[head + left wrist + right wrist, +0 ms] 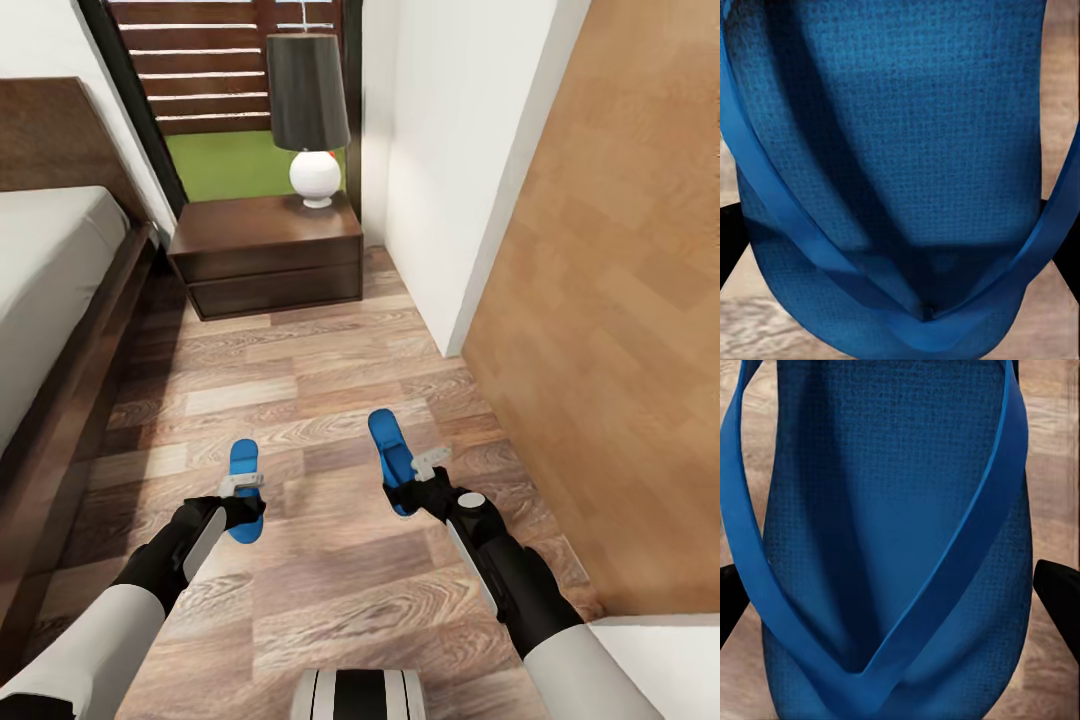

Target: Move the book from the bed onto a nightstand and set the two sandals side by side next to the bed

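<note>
Two bright blue sandals are out over the wood floor beside the bed (55,250). My left gripper (242,484) is shut on the left sandal (243,458), whose sole and straps (900,150) sit between its dark fingers (727,251). My right gripper (428,468) is shut on the right sandal (388,440), which is angled slightly; a dark finger (1059,596) shows on each side of its sole (892,532). The sandals are about a forearm's length apart. The dark-brown nightstand (265,255) stands ahead, by the headboard. The book is out of view.
A lamp (310,110) with a dark shade and round white base stands on the nightstand, before the window (215,90). A white wall corner (450,200) and a tan wood panel (620,300) close in the right side. My base (358,695) shows below.
</note>
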